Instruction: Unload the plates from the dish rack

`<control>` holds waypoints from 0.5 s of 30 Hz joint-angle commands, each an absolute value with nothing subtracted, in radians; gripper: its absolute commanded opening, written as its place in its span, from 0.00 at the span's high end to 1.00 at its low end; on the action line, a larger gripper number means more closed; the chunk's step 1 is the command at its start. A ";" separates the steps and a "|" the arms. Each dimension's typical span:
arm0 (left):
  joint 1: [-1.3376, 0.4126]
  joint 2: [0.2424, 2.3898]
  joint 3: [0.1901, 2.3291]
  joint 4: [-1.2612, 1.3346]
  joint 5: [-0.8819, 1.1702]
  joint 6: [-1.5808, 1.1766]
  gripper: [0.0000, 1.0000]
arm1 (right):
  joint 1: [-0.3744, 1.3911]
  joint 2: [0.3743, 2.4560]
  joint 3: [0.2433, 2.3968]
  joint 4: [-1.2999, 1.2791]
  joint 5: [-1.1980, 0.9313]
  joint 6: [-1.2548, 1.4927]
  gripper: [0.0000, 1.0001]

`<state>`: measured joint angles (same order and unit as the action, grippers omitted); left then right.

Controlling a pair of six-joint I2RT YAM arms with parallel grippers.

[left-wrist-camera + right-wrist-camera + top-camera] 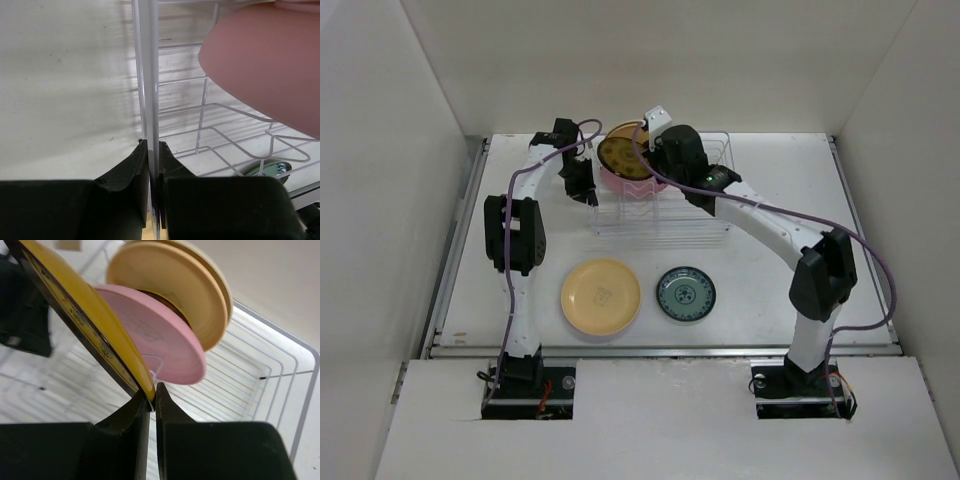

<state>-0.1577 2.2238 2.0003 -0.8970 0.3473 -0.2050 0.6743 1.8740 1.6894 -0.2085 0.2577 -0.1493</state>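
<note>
My right gripper [152,397] is pinched on the rim of the amber plate [75,310], tilted over the dish rack [295,390]; I can't tell whether it is clear of its slot. Behind it stand the pink plate [160,340] and the cream plate [170,285]. My left gripper [154,150] clamps an upright rack wire. On the table [790,180] nearer me lie the yellow plate [601,295] and the dark-teal plate [685,294], apart.

Dish rack [670,215]: silvery-white wire basket, far centre of the tabletop [780,270]; pink plate [160,340] and cream plate [165,285] stand tilted inside it; amber patterned plate [623,155] is tilted over its left end, rim pinched by the right end effector [151,399]; yellow plate [601,296] and dark-teal plate [685,294] lie flat, side by side, nearer the front.
</note>
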 commanded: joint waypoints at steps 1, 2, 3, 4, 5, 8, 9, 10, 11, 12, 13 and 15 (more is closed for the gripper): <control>-0.141 2.149 1.983 -0.881 0.443 -0.337 1.00 | 0.686 1.777 1.704 -0.208 0.138 -0.063 1.00; -0.141 2.160 1.983 -0.881 0.454 -0.337 1.00 | 0.686 1.766 1.704 -0.256 0.079 -0.051 1.00; -0.141 2.160 1.983 -0.881 0.454 -0.337 1.00 | 0.686 1.741 1.704 -0.288 0.039 -0.035 1.00; -0.141 2.160 1.983 -0.881 0.454 -0.337 1.00 | 0.677 1.727 1.704 -0.326 -0.004 0.003 1.00; -0.141 2.160 1.983 -0.881 0.463 -0.337 1.00 | 0.666 1.715 1.695 -0.371 -0.050 0.024 1.00; -0.141 2.169 2.008 -0.906 0.442 -0.304 0.94 | 0.609 1.637 1.613 -0.553 -0.239 0.103 1.00; -0.141 2.178 2.022 -0.916 0.433 -0.287 0.80 | 0.573 1.609 1.518 -0.619 -0.315 0.121 1.00; -0.141 2.190 2.055 -0.931 0.433 -0.270 0.78 | 0.554 1.551 1.462 -0.643 -0.349 0.141 1.00; -0.141 2.191 2.074 -0.931 0.408 -0.234 0.75 | 0.534 1.522 1.403 -0.661 -0.385 0.178 1.00; -0.141 2.200 2.088 -0.940 0.399 -0.218 0.73 | 0.516 1.496 1.341 -0.672 -0.420 0.196 1.00; -0.141 2.200 2.111 -0.940 0.390 -0.203 0.72 | 0.490 1.449 1.221 -0.672 -0.484 0.215 1.00; -0.141 2.200 2.132 -0.940 0.353 -0.155 0.69 | 0.469 1.416 1.120 -0.672 -0.505 0.285 1.00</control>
<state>-0.1486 2.2242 2.0617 -0.9184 0.3771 -0.2104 0.4889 1.4597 1.2362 -0.5777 -0.3355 0.1585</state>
